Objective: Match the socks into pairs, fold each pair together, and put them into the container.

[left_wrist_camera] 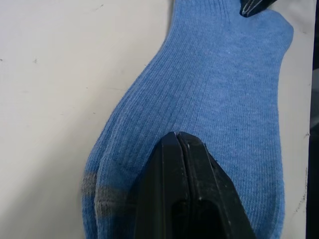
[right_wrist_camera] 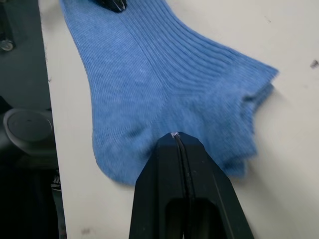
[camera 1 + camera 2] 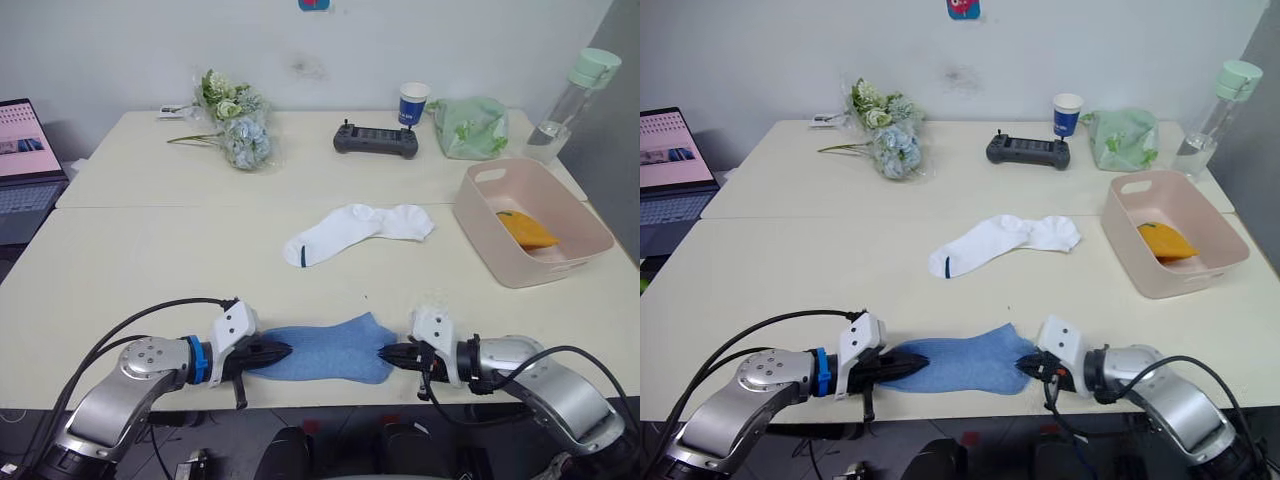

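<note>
Both arms lie low along the near edge of the table (image 3: 150, 260), forearms angled inward so the grippers face each other. The left gripper (image 3: 280, 351) is pinched closed on one end of the blue socks (image 3: 330, 350); the right gripper (image 3: 390, 352) is pinched closed on the opposite end, the socks lying flat between them. Beyond the grippers lie the white socks (image 3: 355, 230). Further off, ahead of the right gripper, the pink tub (image 3: 480, 215) holds an orange sock (image 3: 525, 230). At the table's far side sit flowers (image 3: 235, 125), a controller (image 3: 375, 140), a cup (image 3: 413, 103), a green bag (image 3: 470, 125) and a bottle (image 3: 570, 100); a laptop (image 3: 25, 160) stands off beyond the left arm.
</note>
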